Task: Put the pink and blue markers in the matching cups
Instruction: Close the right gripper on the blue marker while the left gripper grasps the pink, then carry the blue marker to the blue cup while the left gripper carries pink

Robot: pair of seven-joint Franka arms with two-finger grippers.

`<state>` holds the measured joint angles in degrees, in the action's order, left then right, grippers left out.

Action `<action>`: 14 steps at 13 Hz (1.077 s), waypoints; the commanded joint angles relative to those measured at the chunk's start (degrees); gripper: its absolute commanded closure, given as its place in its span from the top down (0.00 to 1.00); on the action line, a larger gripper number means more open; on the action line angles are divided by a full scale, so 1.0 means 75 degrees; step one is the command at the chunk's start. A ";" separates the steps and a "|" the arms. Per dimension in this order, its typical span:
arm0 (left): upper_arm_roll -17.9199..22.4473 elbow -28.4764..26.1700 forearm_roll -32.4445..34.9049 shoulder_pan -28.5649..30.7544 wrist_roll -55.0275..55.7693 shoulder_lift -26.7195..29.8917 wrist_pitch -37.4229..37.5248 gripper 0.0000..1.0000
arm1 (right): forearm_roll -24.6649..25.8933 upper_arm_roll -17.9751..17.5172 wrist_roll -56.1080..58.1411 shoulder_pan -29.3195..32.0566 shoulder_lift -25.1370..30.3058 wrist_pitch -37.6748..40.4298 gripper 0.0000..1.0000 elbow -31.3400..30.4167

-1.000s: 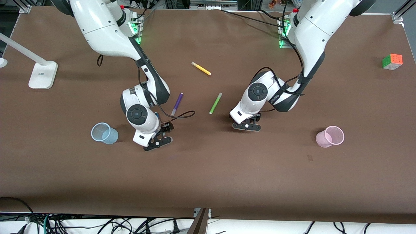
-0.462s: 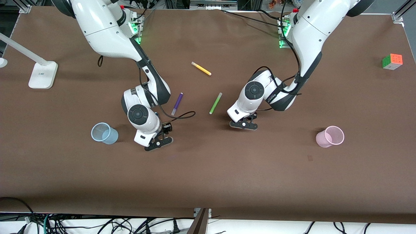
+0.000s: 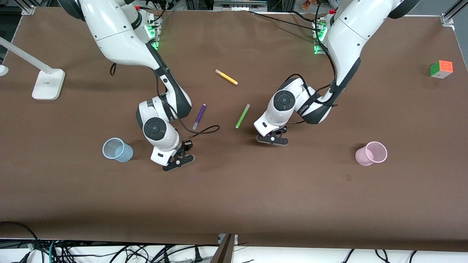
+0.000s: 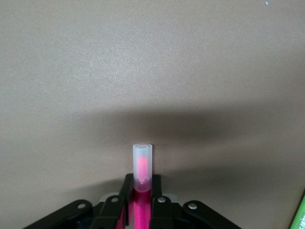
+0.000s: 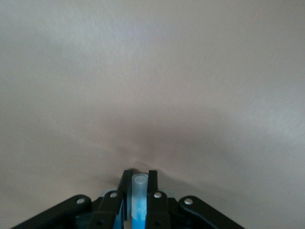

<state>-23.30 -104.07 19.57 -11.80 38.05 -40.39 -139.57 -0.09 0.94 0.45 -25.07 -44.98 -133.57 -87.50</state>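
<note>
Brown matting covered the whole table [image 3: 234, 204], with both arms bent low over its middle. The right arm came down from its base at the edge where the robots stood, elbow folded, wrist turned so the right gripper [image 3: 178, 160] pointed down at the mat, just beside the blue cup [image 3: 117, 149] on the side toward the left arm's end. The right wrist view showed its fingers [image 5: 125, 186] pinched narrow around the blue marker [image 5: 139, 200], the pale cap end sticking out between them over bare mat.

The left arm reached in the same folded way, forearm doubled back, the left gripper [image 3: 272, 139] hanging over the table's centre. Its fingers [image 4: 127, 188] were closed on the pink marker [image 4: 142, 191], whose clear cap [image 4: 142, 162] poked well past the fingertips. The pink cup [image 3: 372, 153] stood upright well apart from that gripper, toward the left arm's end of the table.

Three loose markers lay between the arms: a purple marker [image 3: 199, 116] near the right arm's wrist, a green marker [image 3: 242, 115] just beside the left arm's wrist, and a yellow marker [image 3: 226, 77] closer to the robots' edge. A lamp base [image 3: 48, 84] sat near the corner at the right arm's end, and a puzzle cube [image 3: 441, 69] near the corner at the left arm's end.
</note>
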 commanded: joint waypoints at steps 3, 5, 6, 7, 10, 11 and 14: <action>0.0002 0.0177 0.0180 0.0295 0.0071 0.0239 0.0210 0.00 | -0.0058 -0.0019 0.1426 0.0494 0.1108 0.0359 0.00 -0.0005; -0.0022 0.0479 0.0098 0.0296 0.0071 0.0660 0.1143 0.00 | -0.0478 -0.0008 0.1988 0.0635 0.1344 0.1130 0.00 0.0286; -0.0034 0.0853 0.0097 0.0308 0.0048 0.0825 0.2019 0.00 | -0.0642 -0.0008 0.2409 0.0752 0.1356 0.1656 0.00 0.0554; -0.0045 0.1344 0.0097 0.0308 -0.0138 0.0931 0.2874 0.00 | -0.0714 -0.0008 0.2912 0.0869 0.1356 0.2102 0.00 0.0847; -0.0022 0.2040 0.0086 0.0668 -0.2254 0.1388 0.4334 0.00 | -0.1670 0.0027 0.4971 0.1255 0.1590 0.2505 0.00 0.1050; -0.0022 0.2029 0.0086 0.0973 -0.3120 0.1587 0.4348 0.00 | -0.2151 0.0039 0.5989 0.1419 0.1614 0.2575 0.00 0.1049; -0.0022 0.2076 -0.0684 0.2167 -0.5745 0.1962 0.4348 0.00 | -0.2904 0.0039 0.8559 0.2017 0.1602 0.3148 0.00 0.1049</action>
<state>-22.98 -88.31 18.30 -0.98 6.05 -27.30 -107.61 -18.54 1.73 55.14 -12.38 -33.33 -112.93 -79.80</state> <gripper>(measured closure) 0.819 0.837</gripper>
